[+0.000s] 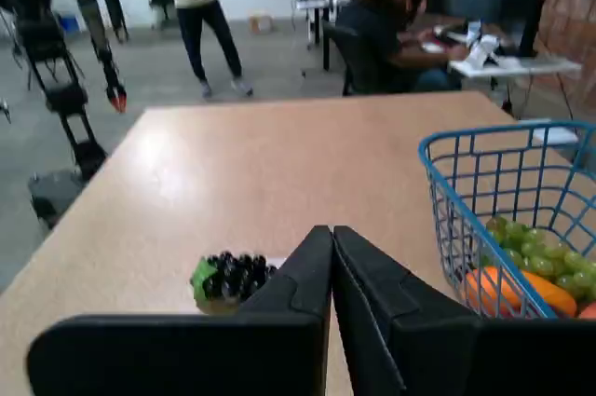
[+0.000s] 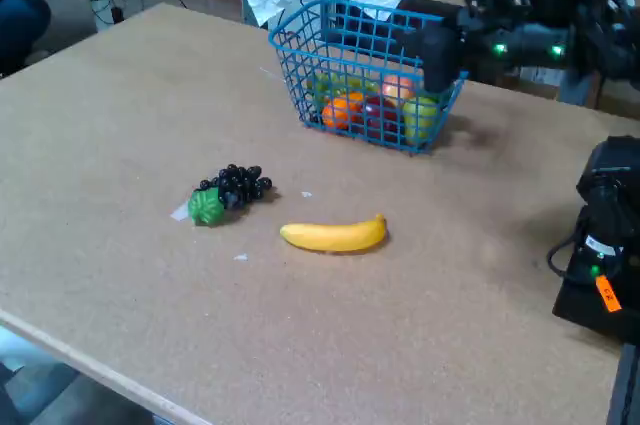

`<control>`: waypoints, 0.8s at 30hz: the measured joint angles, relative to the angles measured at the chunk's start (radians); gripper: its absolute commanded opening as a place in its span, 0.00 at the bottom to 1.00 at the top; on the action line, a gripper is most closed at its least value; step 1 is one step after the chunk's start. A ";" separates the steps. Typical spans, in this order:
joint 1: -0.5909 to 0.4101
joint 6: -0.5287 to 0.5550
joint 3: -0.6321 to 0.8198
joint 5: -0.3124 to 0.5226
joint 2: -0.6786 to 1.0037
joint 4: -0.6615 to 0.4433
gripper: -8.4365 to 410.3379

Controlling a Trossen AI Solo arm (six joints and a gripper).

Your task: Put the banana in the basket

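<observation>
We are seeing the gripper (image 1: 331, 256) with jaws pressed together, holding nothing. The banana (image 2: 334, 235) is lying on the table (image 2: 120, 125) at centre of the fixed view, below the basket (image 2: 365, 75).

Tan, speckled desk (image 2: 120, 125), pretty plain. Sitting right on it in the fixed view: the banana (image 2: 334, 235) near the middle, a dark grape bunch (image 2: 228, 192) with a green leaf just to its left, and the basket (image 2: 345, 30) further back, holding fruit.
</observation>
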 measured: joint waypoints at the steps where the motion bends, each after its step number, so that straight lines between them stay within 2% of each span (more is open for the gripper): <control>1: 0.000 -0.008 0.027 0.000 0.032 -0.027 0.02; 6: 0.001 -0.042 0.178 0.000 0.185 -0.179 0.04; 9: 0.002 -0.060 0.237 -0.006 0.257 -0.221 0.09; 15: 0.003 -0.047 0.254 -0.103 0.331 -0.246 0.28; 24: 0.004 0.002 0.244 -0.108 0.341 -0.289 0.56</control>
